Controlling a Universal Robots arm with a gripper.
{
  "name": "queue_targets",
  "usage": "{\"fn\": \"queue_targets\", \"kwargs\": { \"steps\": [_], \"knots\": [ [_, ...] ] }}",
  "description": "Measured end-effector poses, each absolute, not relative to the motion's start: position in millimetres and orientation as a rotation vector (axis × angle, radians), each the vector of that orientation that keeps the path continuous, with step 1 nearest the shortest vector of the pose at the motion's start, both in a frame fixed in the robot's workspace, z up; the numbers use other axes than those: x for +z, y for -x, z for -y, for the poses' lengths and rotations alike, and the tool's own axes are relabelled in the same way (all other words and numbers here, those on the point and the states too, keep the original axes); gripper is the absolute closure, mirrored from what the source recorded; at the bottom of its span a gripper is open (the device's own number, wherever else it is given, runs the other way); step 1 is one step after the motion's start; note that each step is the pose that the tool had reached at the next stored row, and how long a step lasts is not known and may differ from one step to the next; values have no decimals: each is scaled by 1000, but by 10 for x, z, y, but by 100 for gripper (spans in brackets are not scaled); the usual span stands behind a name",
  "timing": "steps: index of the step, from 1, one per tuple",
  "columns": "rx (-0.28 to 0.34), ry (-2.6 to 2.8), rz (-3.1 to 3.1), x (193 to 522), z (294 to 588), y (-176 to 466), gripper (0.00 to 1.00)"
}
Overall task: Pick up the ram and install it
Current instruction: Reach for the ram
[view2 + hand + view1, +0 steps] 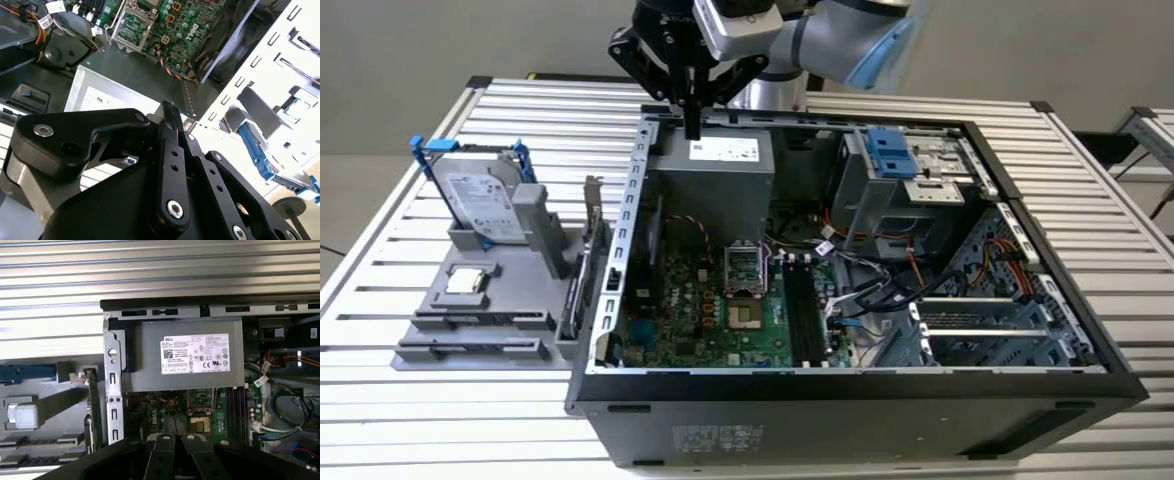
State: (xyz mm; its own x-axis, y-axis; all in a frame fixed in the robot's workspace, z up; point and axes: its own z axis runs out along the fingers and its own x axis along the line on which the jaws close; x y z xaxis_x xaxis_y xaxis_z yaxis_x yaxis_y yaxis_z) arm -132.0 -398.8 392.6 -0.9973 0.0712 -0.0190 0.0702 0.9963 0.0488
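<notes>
The ram (92, 407) is a slim dark board standing on edge in a long slot at the grey holder's front left; in the exterior view the ram (587, 272) shows as a thin dark strip. My gripper (694, 126) hangs above the case's back edge, over the power supply (714, 165), well away from the ram. Its fingers (165, 450) are shut together with nothing between them, as the second wrist view of the gripper (170, 108) also shows. The motherboard's black ram slots (802, 318) lie inside the case, and the slots (237, 410) are bare.
The open computer case (640, 190) stands on a slatted metal table (400, 420). The grey holder also carries a hard drive (478, 195) with blue brackets and a small silver processor chip (466, 281). Cables (881, 285) and a drive cage (907, 170) crowd the case's right half.
</notes>
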Motion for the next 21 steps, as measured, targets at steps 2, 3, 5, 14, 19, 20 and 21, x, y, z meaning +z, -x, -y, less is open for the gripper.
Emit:
{"fn": "queue_targets", "kwargs": {
  "steps": [2,3,5,14,19,20,21],
  "knots": [
    [75,-110,-3118,3927,3988,1342,100],
    [75,-110,-3118,3926,3988,1354,100],
    [75,-110,-3118,3926,3988,1377,100],
    [75,-110,-3118,3926,3988,1437,100],
    [75,-110,-3118,3926,3988,1465,100],
    [75,-110,-3118,3926,3988,1471,100],
    [75,-110,-3118,3926,3988,1477,100]
  ]
}}
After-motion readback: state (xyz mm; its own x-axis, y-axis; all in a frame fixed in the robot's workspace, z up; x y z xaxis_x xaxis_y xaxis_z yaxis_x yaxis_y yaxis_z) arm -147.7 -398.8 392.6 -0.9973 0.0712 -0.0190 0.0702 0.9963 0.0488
